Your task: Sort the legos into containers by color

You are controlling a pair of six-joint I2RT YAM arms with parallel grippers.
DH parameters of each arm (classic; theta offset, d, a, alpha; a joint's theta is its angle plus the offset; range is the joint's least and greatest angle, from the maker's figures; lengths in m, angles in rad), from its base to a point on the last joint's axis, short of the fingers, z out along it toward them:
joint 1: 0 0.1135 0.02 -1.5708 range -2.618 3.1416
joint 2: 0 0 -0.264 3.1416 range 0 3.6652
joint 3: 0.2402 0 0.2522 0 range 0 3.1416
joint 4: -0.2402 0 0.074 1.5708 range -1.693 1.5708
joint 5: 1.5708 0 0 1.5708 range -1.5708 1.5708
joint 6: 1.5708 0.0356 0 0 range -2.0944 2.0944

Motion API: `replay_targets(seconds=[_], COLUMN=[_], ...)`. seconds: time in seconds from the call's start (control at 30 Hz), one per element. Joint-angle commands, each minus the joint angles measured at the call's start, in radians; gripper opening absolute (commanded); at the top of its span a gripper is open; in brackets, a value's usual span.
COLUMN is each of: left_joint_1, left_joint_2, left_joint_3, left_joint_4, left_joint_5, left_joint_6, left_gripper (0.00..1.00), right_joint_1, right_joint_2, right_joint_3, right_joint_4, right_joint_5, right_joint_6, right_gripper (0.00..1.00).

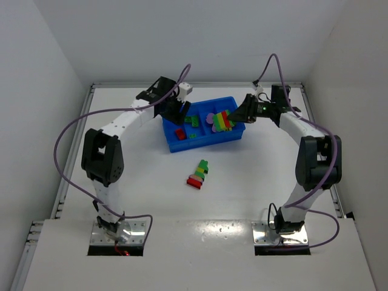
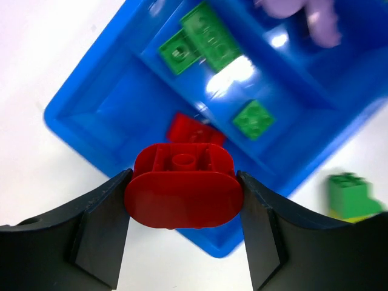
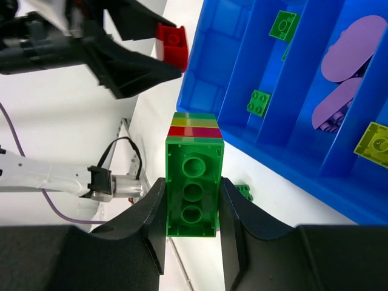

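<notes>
Looking down on the white table, you see the blue tray on its far middle, between your two arms. Your left gripper hangs over the tray's left end, its jaws set wide and clamped on a rounded red brick. Your right gripper is at the tray's right end, jaws squeezed in on a striped stack whose nearest brick is green. A loose stack lies on the table in front of the tray, apart from it. Inside the tray, purple pieces share one compartment, green bricks lie in another, a flat red brick sits in the end compartment below your left gripper, and a yellow brick lies beyond the purple
</notes>
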Motion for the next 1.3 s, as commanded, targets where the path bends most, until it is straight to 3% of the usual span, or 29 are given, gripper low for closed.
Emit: replay_targets(seconds=[0.0, 0.23, 0.37, 0.47, 0.57, 0.63, 0.77, 0.87, 0.9, 1.07, 1.27], left_joint_1=[0.007, 0.007, 0.027, 0.048, 0.083, 0.111, 0.134, 0.159, 0.159, 0.150, 0.110], left_joint_2=[0.045, 0.128, 0.151, 0.151, 0.121, 0.081, 0.061, 0.029, 0.029, 0.096, 0.108], left_joint_3=[0.051, 0.094, 0.094, 0.105, 0.126, 0.126, 0.140, 0.140, 0.152, 0.185, 0.175], left_joint_4=[-0.020, -0.029, -0.029, -0.038, -0.063, -0.063, -0.101, -0.101, -0.127, -0.158, -0.121], left_joint_5=[-0.137, -0.175, -0.152, -0.076, 0.028, 0.180, 0.291, 0.516, 0.673, 1.013, 1.130], left_joint_6=[0.073, 0.202, 0.220, 0.220, 0.220, 0.206, 0.157, 0.128, 0.128, -0.013, -0.064], left_gripper=[0.20, 0.42, 0.66, 0.75, 0.78, 0.96, 0.98, 0.97, 0.97, 0.93, 0.92], right_joint_1=[0.000, 0.000, 0.009, 0.009, 0.009, 0.018, 0.018, 0.029, 0.041, 0.080, 0.123], right_joint_2=[-0.043, -0.043, -0.043, -0.043, -0.043, -0.043, -0.034, -0.025, -0.025, -0.003, 0.030], right_joint_3=[0.016, 0.025, 0.025, 0.034, 0.034, 0.024, 0.024, 0.034, 0.045, 0.054, 0.083], right_joint_4=[0.025, 0.016, 0.005, -0.006, -0.006, -0.006, 0.007, 0.017, 0.017, 0.085, 0.152], right_joint_5=[-0.013, -0.013, -0.013, -0.003, -0.003, -0.003, -0.013, -0.026, -0.054, -0.085, -0.117], right_joint_6=[-0.019, -0.019, -0.028, -0.049, -0.049, -0.049, -0.049, -0.040, -0.040, -0.008, 0.058], right_gripper=[0.00, 0.00, 0.00, 0.00, 0.00, 0.00, 0.00, 0.00, 0.00, 0.00, 0.00])
